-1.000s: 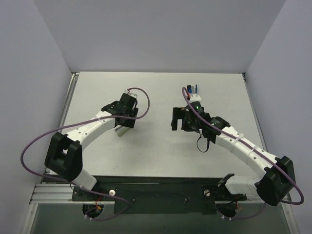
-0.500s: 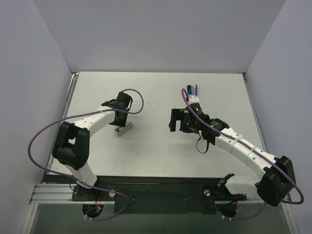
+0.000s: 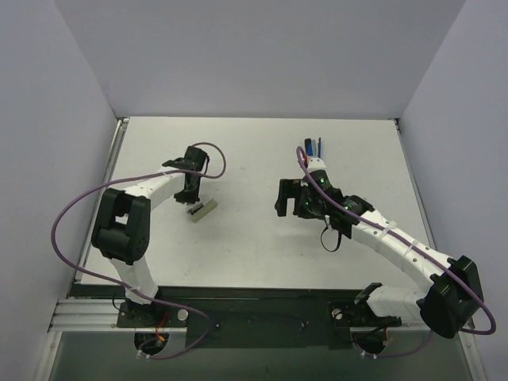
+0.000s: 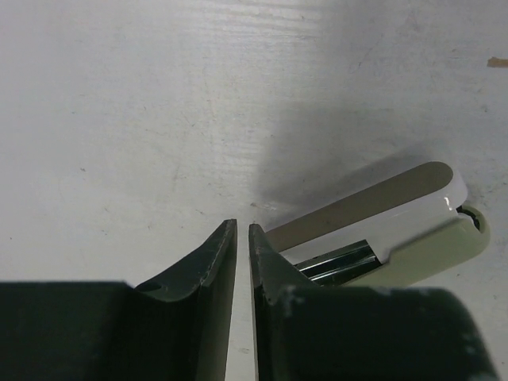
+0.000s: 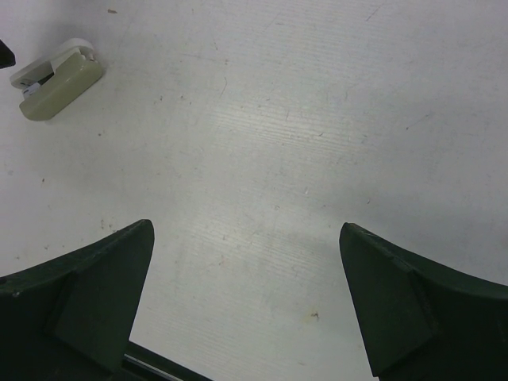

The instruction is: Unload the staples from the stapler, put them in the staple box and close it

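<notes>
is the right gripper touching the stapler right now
Apart. The right wrist view shows the right gripper wide open over bare table, with the stapler lying far off.

White table [image 3: 254, 246] (faintly scuffed) enclosed by plain pale lavender walls [image 3: 262, 55].

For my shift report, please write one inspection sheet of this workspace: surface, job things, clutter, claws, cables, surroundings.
Surface: white table, faint scuffs, small specks.
Job's things: pale green stapler lying flat beside the left claw; shiny metal shows in its open side; loose staples: nothing seen.
Clutter: blue, red and dark pen-like items at the far edge.
Claws: left nearly shut, nothing between its jaws; right claw wide open, empty.
Cables: purple cables looping off both arms.
Surroundings: plain grey walls.
</notes>
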